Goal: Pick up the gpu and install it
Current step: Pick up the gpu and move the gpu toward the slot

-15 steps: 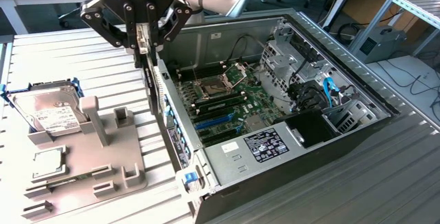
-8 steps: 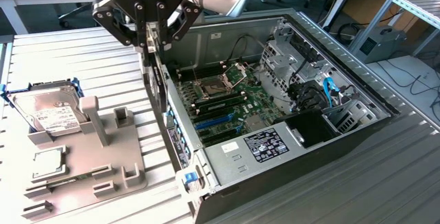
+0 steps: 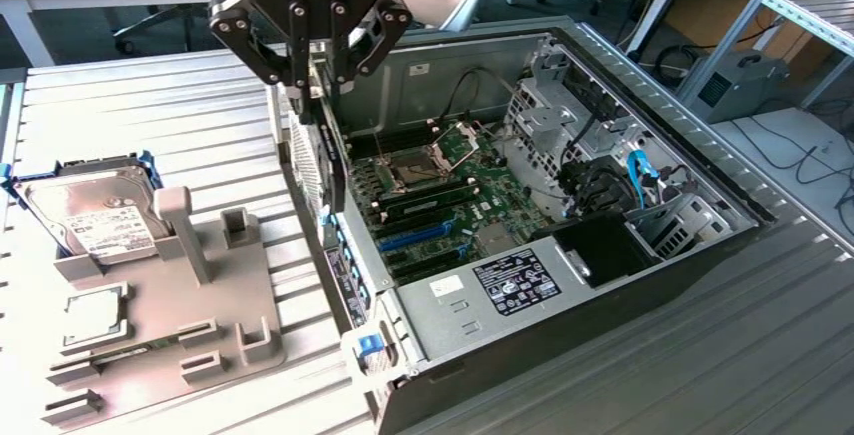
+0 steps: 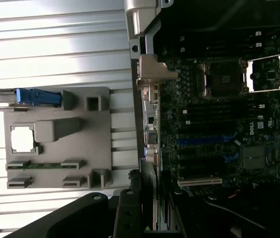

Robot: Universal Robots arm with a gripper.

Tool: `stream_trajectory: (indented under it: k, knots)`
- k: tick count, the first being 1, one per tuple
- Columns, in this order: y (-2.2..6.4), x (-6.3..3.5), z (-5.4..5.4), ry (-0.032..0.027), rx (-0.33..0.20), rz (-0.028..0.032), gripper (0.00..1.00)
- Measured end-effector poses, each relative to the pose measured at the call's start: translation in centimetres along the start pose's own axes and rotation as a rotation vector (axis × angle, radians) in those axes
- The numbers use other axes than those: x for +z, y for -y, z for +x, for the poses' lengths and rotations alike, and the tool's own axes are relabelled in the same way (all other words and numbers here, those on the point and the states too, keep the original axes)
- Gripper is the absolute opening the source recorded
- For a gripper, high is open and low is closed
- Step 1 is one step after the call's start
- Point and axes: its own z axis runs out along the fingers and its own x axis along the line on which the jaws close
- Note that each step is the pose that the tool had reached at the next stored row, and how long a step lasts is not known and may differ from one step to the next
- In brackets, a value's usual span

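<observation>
The gpu [image 3: 318, 120] is a thin dark card held upright and edge-on, hanging from my gripper [image 3: 320, 83], which is shut on its upper edge. It hovers over the rear wall of the open computer case [image 3: 694, 170], on the exterior view's left side of the motherboard [image 3: 501, 200]. The blue expansion slots [image 3: 416, 238] lie lower and nearer the camera than the card. In the wrist view the gpu [image 4: 153, 198] runs as a narrow strip between my fingers [image 4: 130, 218], in line with the case's rear wall and beside the blue slots [image 4: 204, 141].
A grey holder [image 3: 200, 295] on the slatted table carries a hard drive [image 3: 87, 210], a square processor chip [image 3: 94, 317] and a memory stick [image 3: 127, 355]. Drive cages and cables [image 3: 601, 185] fill the case's far side. The power supply [image 3: 514, 280] sits at its near end.
</observation>
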Motion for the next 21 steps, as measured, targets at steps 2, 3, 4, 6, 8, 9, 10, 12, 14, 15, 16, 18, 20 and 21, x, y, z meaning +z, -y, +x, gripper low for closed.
stream_trajectory:
  k: [2, 3, 4, 6, 8, 9, 10, 12, 14, 15, 16, 18, 20, 21]
  knots:
    - [-0.05, 0.0, -0.4, 0.0, 0.0, 0.0, 0.26]
    - [-0.07, 0.01, -0.6, 0.0, 0.0, 0.0, 0.26]
    - [-0.09, 0.01, -0.8, 0.0001, 0.0, 0.0, 0.26]
    - [-0.13, 0.02, -1.2, 0.0001, 0.0, 0.0, 0.26]
    - [-0.16, 0.01, -1.5, 0.0, 0.0, 0.0002, 0.26]
    - [-0.18, 0.02, -1.7, 0.0001, 0.0, 0.0001, 0.26]
    - [-0.2, 0.02, -1.8, 0.0001, 0.0, 0.0002, 0.26]
    - [-0.23, 0.02, -2.2, 0.0, 0.0, 0.0002, 0.26]
    - [-0.28, 0.03, -2.5, 0.0001, 0.0, 0.0003, 0.26]
    - [-0.3, 0.03, -2.7, 0.0, 0.0, 0.0004, 0.26]
    - [-0.32, 0.03, -2.9, 0.0, 0.0, 0.0004, 0.26]
    - [-0.37, 0.03, -3.2, 0.0001, 0.0, 0.0004, 0.26]
    - [-0.41, 0.04, -3.5, 0.0, 0.0, 0.0005, 0.26]
    - [-0.42, 0.04, -3.6, 0.0001, 0.0, 0.0005, 0.26]
